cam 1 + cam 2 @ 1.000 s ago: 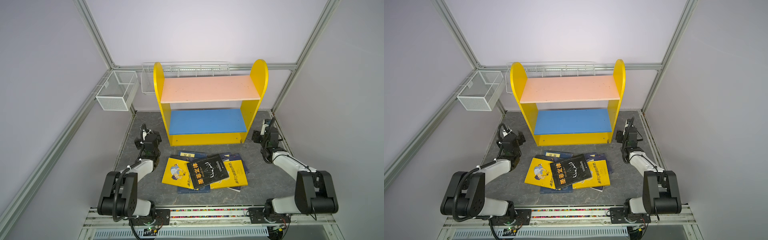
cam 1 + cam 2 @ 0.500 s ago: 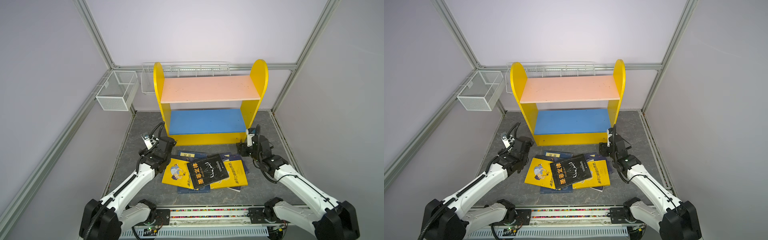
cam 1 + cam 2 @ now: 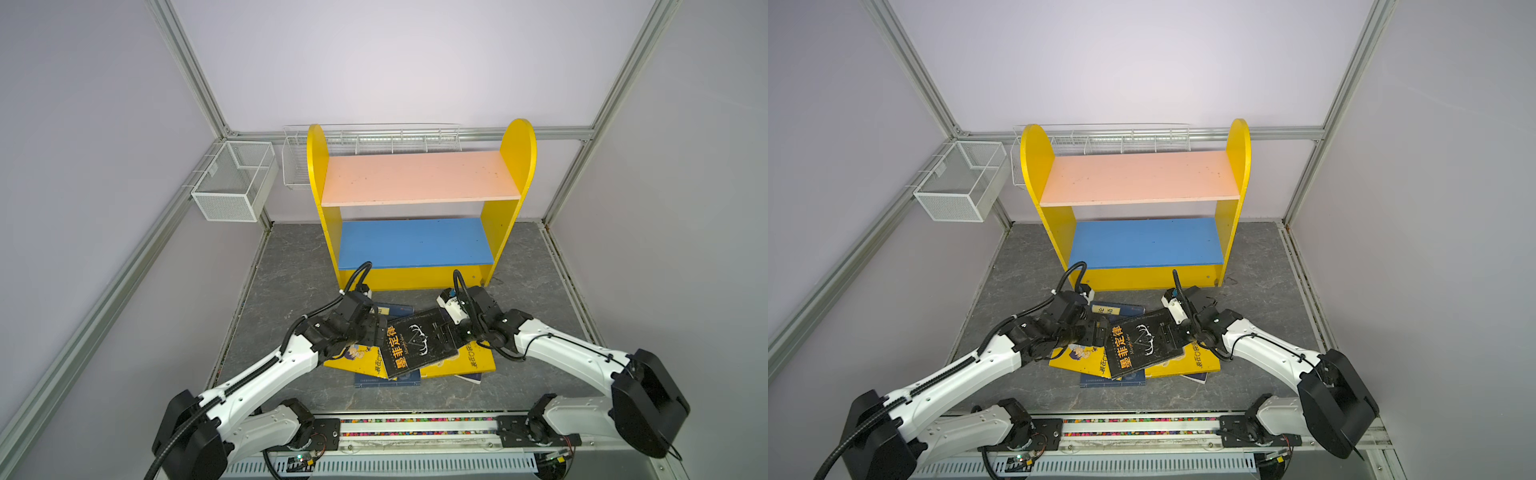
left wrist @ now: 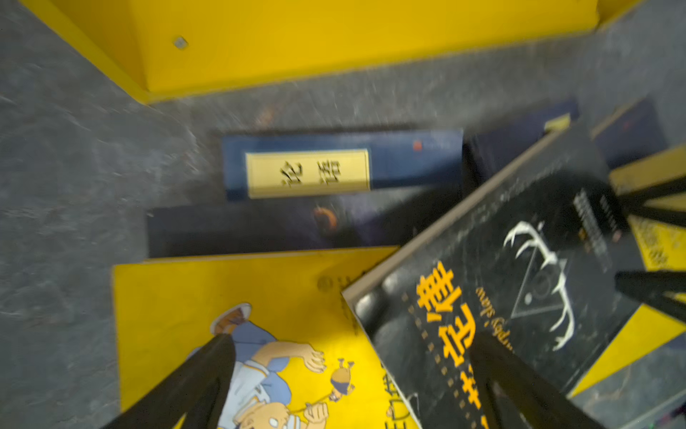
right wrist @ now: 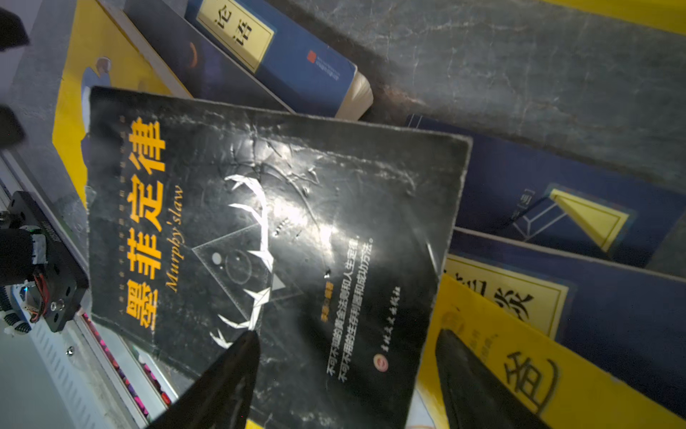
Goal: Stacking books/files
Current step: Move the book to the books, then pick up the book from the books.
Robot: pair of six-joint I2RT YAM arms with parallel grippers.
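The books/files lie in a loose pile on the grey floor in front of the shelf. A black book (image 3: 419, 343) (image 3: 1144, 345) with an orange title lies on top, tilted. Under it are a yellow book with a cartoon boy (image 4: 230, 297) and another yellow book (image 5: 519, 371). Navy books with pale-yellow labels (image 4: 341, 163) (image 5: 594, 297) lie behind and beneath. My left gripper (image 3: 376, 332) (image 4: 350, 340) is open over the black book's left edge and the yellow cover. My right gripper (image 3: 446, 332) (image 5: 348, 334) is open and straddles the black book's right edge.
A yellow shelf unit stands just behind the pile, with a pink upper board (image 3: 415, 176) and a blue lower board (image 3: 411, 243). A white mesh basket (image 3: 235, 183) hangs on the left wall. The arms' base rail (image 3: 415, 424) runs along the front edge.
Both arms have swung in from the sides of the floor to the pile. The grippers now sit at the two ends of the black book. The books have not moved.
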